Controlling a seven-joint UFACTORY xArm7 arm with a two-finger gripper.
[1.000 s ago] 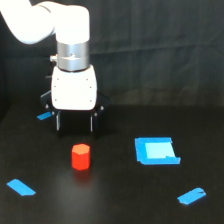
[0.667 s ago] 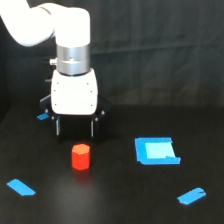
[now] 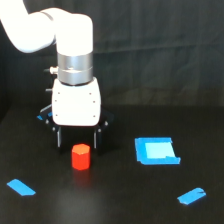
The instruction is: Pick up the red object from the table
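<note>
Hanging w/ dark fingers spread, tool [image 3: 78, 140] sits behind faceted red object [image 3: 80, 157]; matte black table [image 3: 115, 200].

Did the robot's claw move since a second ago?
Yes. The claw moved toward the exterior view's right and a little lower. It is now directly behind the red object, which stayed put, and closer to the blue square.

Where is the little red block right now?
In the exterior view, the small stubby red-orange block stands on the matte black table, left of centre, just in front of the white gripper, with the blue square patch to its right.
</note>
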